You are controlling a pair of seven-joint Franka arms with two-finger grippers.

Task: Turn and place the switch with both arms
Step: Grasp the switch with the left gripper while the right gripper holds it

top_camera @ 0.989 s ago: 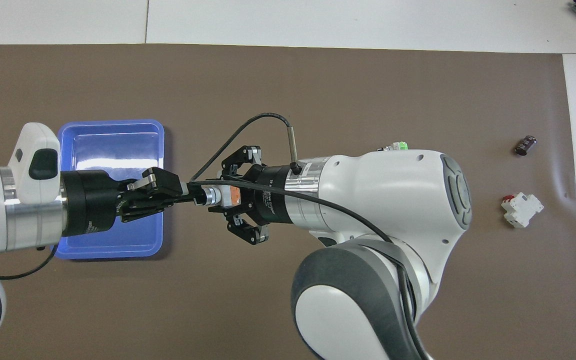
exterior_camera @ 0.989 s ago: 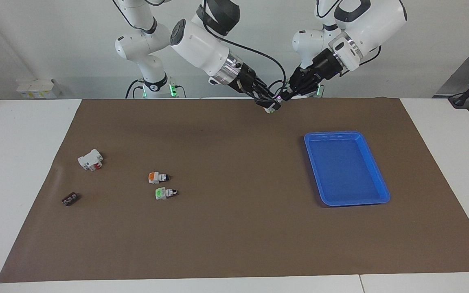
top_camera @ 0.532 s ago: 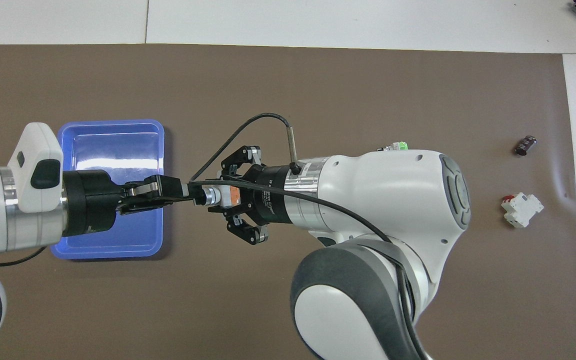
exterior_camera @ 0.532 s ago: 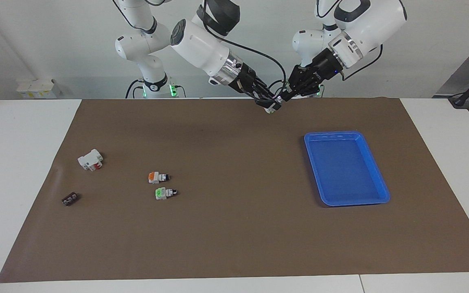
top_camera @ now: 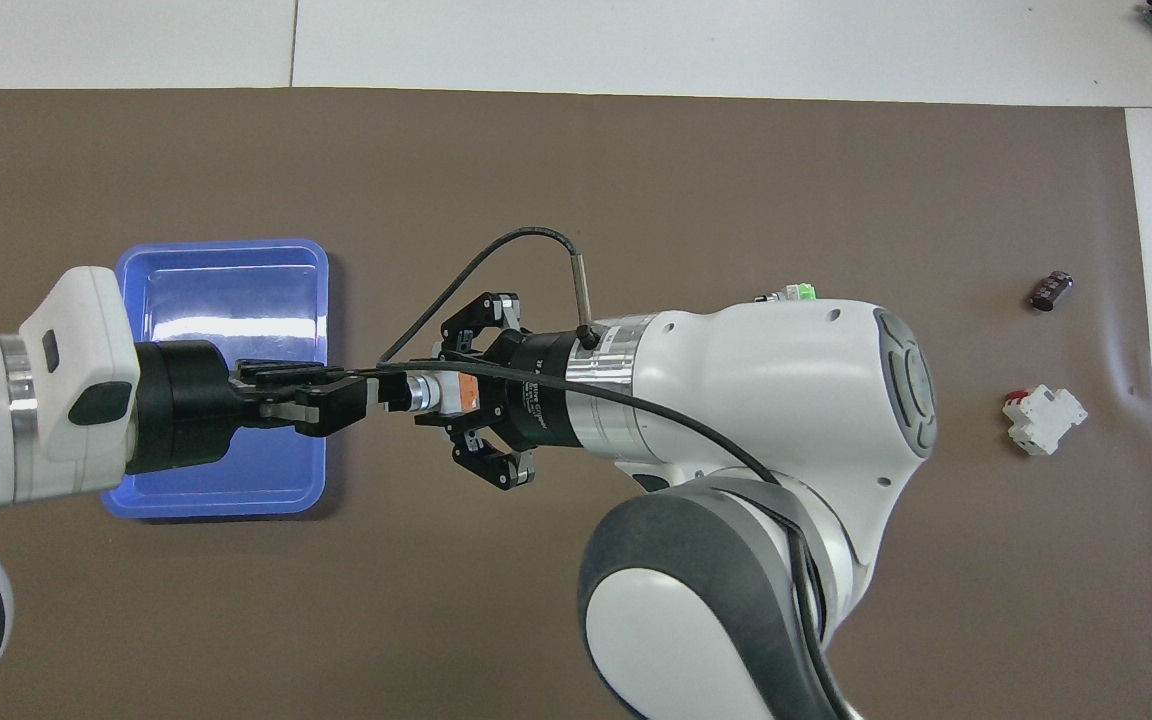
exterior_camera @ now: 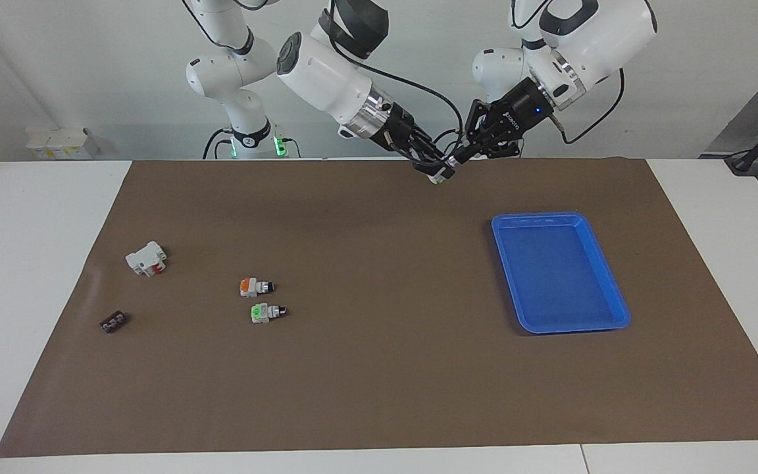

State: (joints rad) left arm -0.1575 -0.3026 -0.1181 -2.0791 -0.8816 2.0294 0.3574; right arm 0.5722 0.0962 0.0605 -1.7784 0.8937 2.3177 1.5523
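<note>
The switch (top_camera: 426, 392) is held up in the air between both grippers, over the mat beside the blue tray (top_camera: 221, 244). Its orange block end sits in my right gripper (top_camera: 461, 393), which is shut on it. My left gripper (top_camera: 368, 393) is shut on the black knob tip. In the facing view the two grippers meet over the mat's edge nearest the robots, right gripper (exterior_camera: 438, 171) and left gripper (exterior_camera: 460, 155), with the switch (exterior_camera: 443, 175) between them. A second orange-ended switch (exterior_camera: 255, 286) lies on the mat.
A green-ended switch (exterior_camera: 266, 312) lies beside the second orange one, farther from the robots. A white and red block (exterior_camera: 146, 258) and a small black part (exterior_camera: 113, 322) lie toward the right arm's end. The blue tray (exterior_camera: 537, 216) holds nothing.
My left gripper has turned about its own axis while staying on the knob tip. The right gripper and the orange end have stayed in place.
</note>
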